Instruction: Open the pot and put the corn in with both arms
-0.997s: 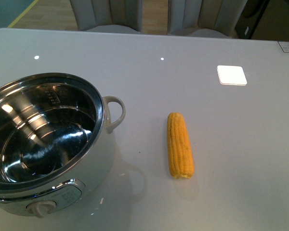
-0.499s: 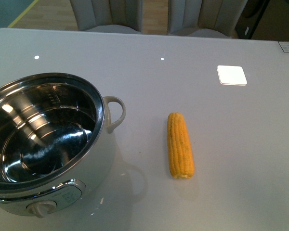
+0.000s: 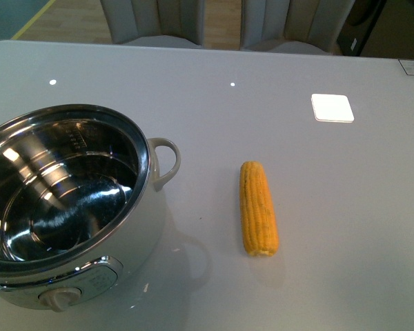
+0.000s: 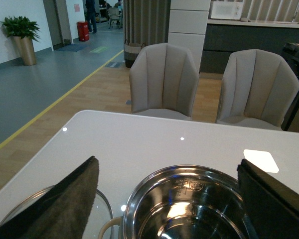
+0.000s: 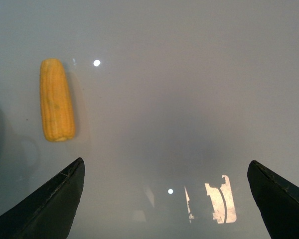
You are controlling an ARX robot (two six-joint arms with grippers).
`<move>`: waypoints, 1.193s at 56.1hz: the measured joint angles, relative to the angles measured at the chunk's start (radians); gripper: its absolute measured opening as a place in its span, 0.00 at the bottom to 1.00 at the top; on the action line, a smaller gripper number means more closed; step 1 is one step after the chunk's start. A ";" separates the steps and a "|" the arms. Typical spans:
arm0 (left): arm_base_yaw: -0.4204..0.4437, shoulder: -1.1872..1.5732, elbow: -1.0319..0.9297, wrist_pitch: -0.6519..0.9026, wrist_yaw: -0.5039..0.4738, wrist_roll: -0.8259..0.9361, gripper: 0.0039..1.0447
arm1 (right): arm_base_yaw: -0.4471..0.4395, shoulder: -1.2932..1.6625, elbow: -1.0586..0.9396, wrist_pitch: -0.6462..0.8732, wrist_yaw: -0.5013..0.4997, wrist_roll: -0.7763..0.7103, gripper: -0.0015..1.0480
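- Standing at the lower left of the front view, the pot (image 3: 155, 214) is uncovered.
- The corn (image 3: 258, 208) lies on the desk (image 3: 331, 193) just right of centre, apart from the pot.
- The left tool (image 4: 167, 167) is spread apart above the pot.
- The right tool (image 5: 165, 163) is spread apart over the desk, and it holds nothing.
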State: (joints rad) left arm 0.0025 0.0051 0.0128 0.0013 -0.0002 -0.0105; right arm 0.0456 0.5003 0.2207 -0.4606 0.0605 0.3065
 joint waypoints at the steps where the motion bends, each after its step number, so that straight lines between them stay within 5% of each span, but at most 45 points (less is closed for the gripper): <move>1: 0.000 0.000 0.000 0.000 0.000 0.000 0.92 | 0.002 0.008 0.000 0.007 0.002 0.002 0.92; 31: 0.000 0.000 0.000 0.000 0.000 0.002 0.94 | 0.287 1.013 0.151 0.717 0.079 -0.007 0.92; 67: 0.000 0.000 0.000 0.000 0.000 0.002 0.94 | 0.408 1.474 0.430 0.817 -0.010 -0.014 0.92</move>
State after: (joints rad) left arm 0.0025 0.0051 0.0128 0.0013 -0.0002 -0.0082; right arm 0.4538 1.9739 0.6510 0.3565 0.0505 0.2920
